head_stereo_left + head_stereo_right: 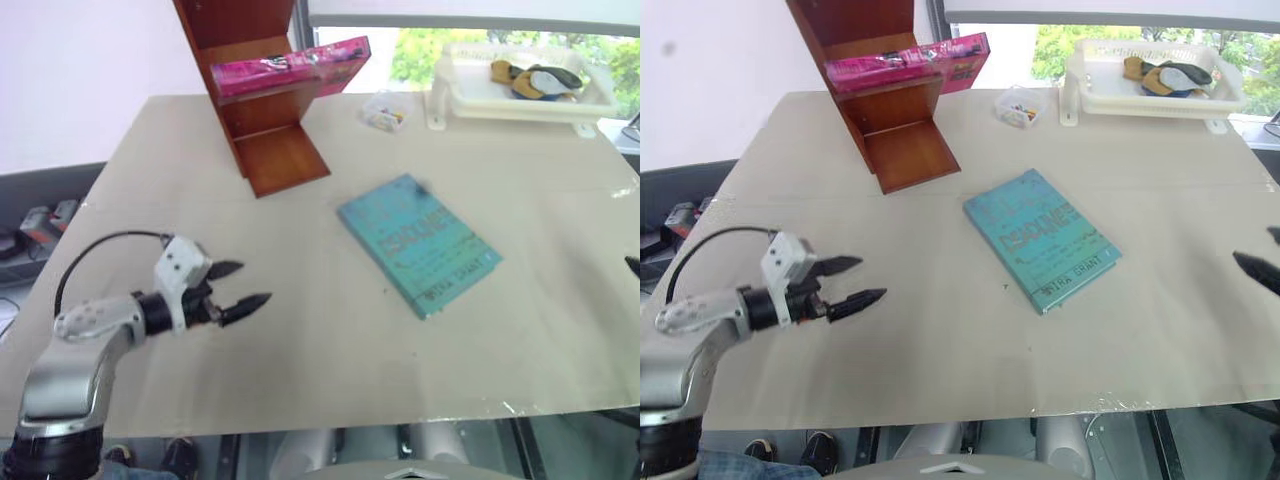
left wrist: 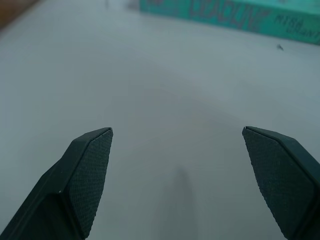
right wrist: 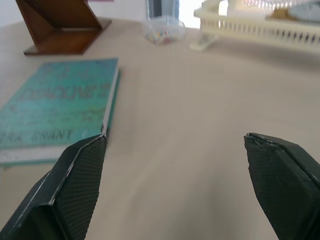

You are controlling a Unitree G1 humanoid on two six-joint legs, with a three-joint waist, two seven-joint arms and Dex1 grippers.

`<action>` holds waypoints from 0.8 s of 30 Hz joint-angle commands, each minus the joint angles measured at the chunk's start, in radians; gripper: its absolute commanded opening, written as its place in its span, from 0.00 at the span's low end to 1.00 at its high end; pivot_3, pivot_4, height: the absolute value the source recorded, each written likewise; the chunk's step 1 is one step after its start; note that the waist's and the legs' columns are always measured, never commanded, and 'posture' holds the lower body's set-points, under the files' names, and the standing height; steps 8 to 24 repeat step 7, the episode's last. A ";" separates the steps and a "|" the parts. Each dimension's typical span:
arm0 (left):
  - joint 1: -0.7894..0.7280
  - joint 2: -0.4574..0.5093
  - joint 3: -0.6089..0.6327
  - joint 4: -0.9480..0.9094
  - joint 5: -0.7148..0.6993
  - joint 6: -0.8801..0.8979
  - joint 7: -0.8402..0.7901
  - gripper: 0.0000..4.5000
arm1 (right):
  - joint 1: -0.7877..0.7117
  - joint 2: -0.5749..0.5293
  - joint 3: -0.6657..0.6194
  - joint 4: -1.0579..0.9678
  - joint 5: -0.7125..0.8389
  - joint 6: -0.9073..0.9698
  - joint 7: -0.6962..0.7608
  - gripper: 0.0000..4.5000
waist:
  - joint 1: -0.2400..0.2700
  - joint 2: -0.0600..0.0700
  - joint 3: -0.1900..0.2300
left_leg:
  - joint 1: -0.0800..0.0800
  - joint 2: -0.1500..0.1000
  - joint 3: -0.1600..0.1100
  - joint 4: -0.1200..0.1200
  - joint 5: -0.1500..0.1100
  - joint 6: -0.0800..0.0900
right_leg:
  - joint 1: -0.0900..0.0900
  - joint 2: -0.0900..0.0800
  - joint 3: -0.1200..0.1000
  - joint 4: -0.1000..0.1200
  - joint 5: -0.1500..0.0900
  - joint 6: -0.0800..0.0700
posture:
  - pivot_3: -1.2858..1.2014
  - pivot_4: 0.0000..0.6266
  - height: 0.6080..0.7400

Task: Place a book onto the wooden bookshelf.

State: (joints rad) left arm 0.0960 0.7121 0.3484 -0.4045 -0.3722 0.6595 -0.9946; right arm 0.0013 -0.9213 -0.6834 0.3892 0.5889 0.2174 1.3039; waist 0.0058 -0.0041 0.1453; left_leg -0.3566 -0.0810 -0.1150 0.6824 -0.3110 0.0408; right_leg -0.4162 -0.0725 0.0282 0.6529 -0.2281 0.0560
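The pink book (image 1: pixel 290 63) lies flat on a middle shelf of the reddish-brown wooden bookshelf (image 1: pixel 285 160) at the table's far left, its end sticking out past the shelf toward the right. My left gripper (image 1: pixel 252 283) hovers low over the near left of the table, open and empty, pointing right toward the table's middle. Its fingers (image 2: pixel 92 170) stand wide apart over bare tabletop. At the table's right edge my right gripper (image 1: pixel 1252 244) points left, also open and empty, with its fingers (image 3: pixel 80 180) spread wide.
A teal book (image 1: pixel 418 243) lies flat in the middle of the table between the two grippers. A white slatted tray (image 1: pixel 520 108) holding some items stands at the back right. Beside it sits a small clear container (image 1: pixel 383 112).
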 commanded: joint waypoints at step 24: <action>0.038 -0.052 0.028 0.104 -0.020 -0.151 0.071 0.98 | 0.093 -0.016 0.035 -0.012 -0.058 -0.058 0.022 1.00 | 0.008 0.003 -0.002 | 0.010 0.003 0.000 -0.005 0.000 0.000 | 0.010 0.002 -0.001 -0.004 0.000 0.000 | 0.52 0.24 1.00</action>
